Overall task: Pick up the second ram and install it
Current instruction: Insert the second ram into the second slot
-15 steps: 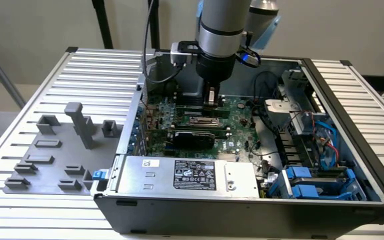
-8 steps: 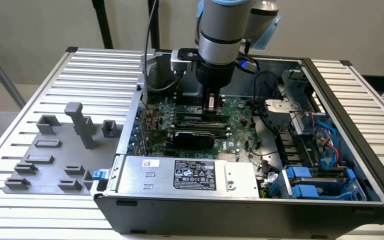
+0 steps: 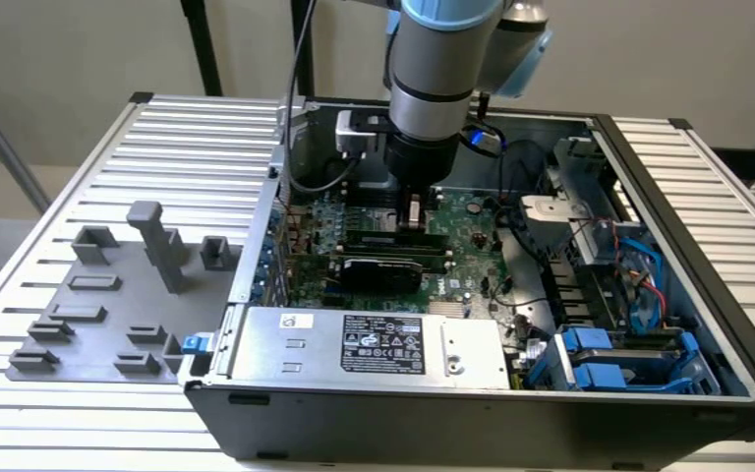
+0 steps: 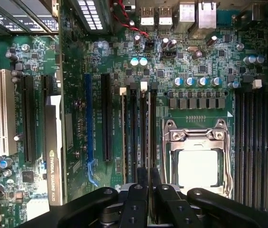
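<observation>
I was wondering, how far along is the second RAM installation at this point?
Pick-up looks done: the gripper is closed on what appears to be the second ram, seen edge-on, lined up with a memory slot beside the CPU socket. Whether it is fully seated I cannot tell; letting go is left.

Beige wall (image 3: 692,49), ribbed metal table (image 3: 76,393)

Green motherboard (image 4: 205,61) in a black case (image 3: 483,418)

A white slot (image 4: 1,111), a blue slot (image 4: 88,123), a silver CPU (image 4: 198,164), a grey ribbed bench (image 3: 102,433).
</observation>
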Robot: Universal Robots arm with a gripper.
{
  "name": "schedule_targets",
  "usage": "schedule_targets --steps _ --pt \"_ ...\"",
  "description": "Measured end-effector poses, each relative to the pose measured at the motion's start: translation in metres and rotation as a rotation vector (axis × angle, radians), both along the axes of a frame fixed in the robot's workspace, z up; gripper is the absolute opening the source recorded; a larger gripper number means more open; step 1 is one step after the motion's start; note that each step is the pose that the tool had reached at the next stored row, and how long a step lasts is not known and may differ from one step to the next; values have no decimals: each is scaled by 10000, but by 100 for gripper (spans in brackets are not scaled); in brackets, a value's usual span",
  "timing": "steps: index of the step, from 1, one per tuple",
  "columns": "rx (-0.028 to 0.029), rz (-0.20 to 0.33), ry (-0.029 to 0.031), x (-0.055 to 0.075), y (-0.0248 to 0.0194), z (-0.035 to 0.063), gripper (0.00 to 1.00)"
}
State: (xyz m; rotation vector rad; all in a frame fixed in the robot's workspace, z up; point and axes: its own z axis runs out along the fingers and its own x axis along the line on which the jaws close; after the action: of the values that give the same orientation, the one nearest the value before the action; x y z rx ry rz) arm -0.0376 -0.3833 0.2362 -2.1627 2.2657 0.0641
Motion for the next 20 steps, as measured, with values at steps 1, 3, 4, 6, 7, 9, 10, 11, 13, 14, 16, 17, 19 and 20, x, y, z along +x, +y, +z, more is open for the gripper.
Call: schedule_targets --steps 1,3,4,6,7,9,10,11,13,14,16,17,19,20 --pt "-2 4 17 1 -1 -2 13" --pt "-3 2 45 1 -1 -2 13" --pt "-3 1 45 1 0 -2 13" --pt "-1 1 45 1 0 -4 13" --pt "-1 9 46 3 0 -4 13" --pt "1 48 49 4 0 -9 13" --pt "-1 77 54 4 0 -10 13" --pt "-1 109 57 4 0 -11 13" --pt "-1 171 73 4 0 -14 13" --pt "1 193 82 4 0 -18 13" --pt "-3 201 111 6 0 -24 13" --pt "-4 202 125 9 0 -26 13" --pt "-4 199 128 10 0 -34 13" --pt "-6 199 130 12 0 -37 13"
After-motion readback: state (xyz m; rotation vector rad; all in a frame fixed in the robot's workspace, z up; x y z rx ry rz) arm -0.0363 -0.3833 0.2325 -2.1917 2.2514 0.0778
